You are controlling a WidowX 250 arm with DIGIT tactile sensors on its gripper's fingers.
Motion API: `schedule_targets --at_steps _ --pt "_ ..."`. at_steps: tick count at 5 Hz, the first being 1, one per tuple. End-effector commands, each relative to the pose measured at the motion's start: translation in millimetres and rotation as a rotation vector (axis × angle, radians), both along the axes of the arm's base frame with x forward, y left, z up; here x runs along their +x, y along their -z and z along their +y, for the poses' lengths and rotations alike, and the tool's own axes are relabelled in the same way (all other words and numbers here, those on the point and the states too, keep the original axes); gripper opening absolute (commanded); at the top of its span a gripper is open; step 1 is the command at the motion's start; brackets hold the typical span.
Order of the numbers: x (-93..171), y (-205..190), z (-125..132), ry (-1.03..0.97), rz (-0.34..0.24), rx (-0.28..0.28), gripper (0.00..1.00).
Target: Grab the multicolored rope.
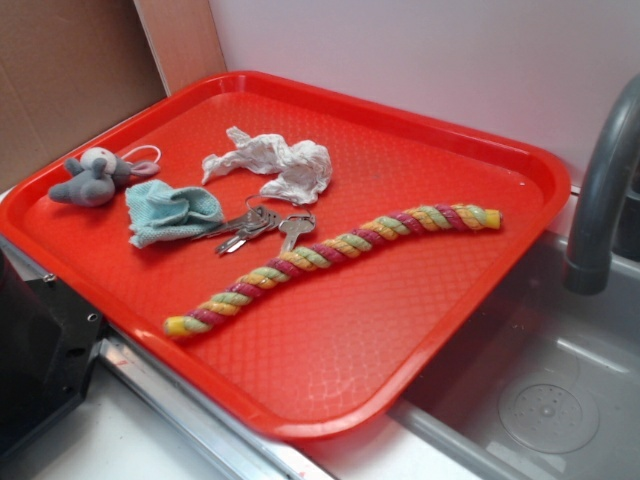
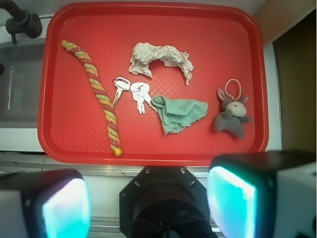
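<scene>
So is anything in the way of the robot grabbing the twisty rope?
Nothing visible is. The multicolored rope lies bare on the red tray, apart from the keys beside it. The gripper hangs back above the tray's near edge, jaws open.

Black tool, glowing cyan pads

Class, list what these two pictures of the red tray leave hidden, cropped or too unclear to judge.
- Gripper: wrist view crops the fingertips at the bottom edge; absent from the exterior view.
- Keys: light blue cloth hides one end of the bunch.
- Faucet: right edge cuts it.
- Multicolored rope: underside hidden against the tray.
</scene>
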State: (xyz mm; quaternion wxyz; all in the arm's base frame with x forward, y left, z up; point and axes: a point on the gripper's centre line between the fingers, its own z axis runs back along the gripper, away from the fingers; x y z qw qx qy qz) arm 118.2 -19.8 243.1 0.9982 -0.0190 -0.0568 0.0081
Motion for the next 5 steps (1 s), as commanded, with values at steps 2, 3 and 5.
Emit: schedule_targets --at_steps 2,3,5 --pt "15.7 5.2 -3.7 0.04 -0.027 -0.012 1.0" --pt "40.5 13.5 -19.5 0.029 -0.053 0.034 1.0" --pt "83.9 43.0 -65.7 0.091 -0.143 0.047 1.0"
